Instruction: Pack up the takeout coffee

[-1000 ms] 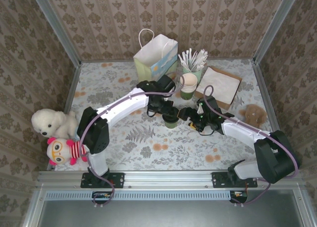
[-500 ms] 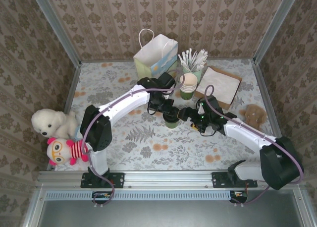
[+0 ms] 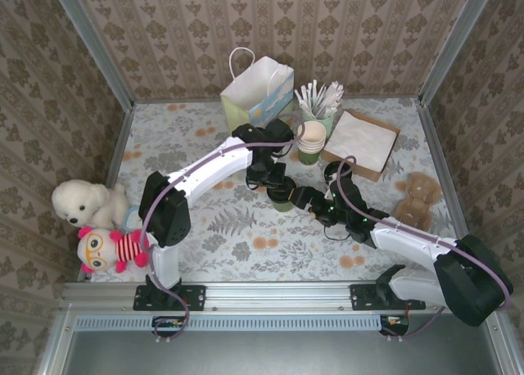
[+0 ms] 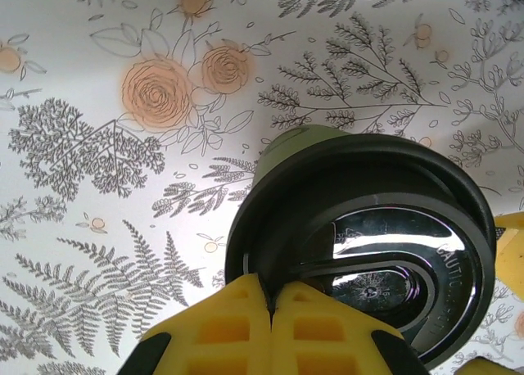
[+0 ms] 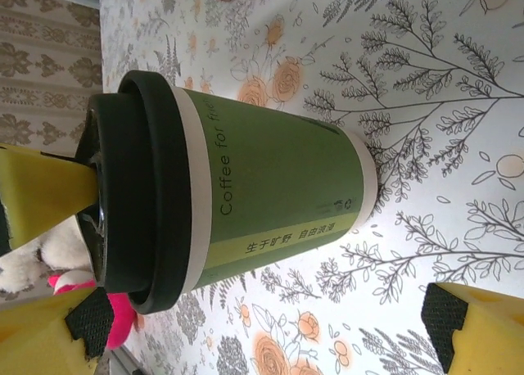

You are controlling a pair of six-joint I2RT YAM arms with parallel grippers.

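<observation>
Since the takeout coffee (image 5: 270, 195) sits at the middle of the table (image 3: 205, 236), not in the bag (image 3: 256, 92) by the far edge, nothing is packed yet. My left claw (image 4: 268, 286) rests shut and empty on top of its lid (image 4: 368, 228), and my right claw (image 3: 301, 198) is spread wide, empty.

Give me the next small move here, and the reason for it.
Probably keep pressing the coffee cup's lid down with the left pincer, before the cup is carried toward the paper bag. The left pincer looks shut and empty, its tips against the top of the lid, the right pincer stands wide open and clear of the cup, and the bag sits open just behind.
</observation>
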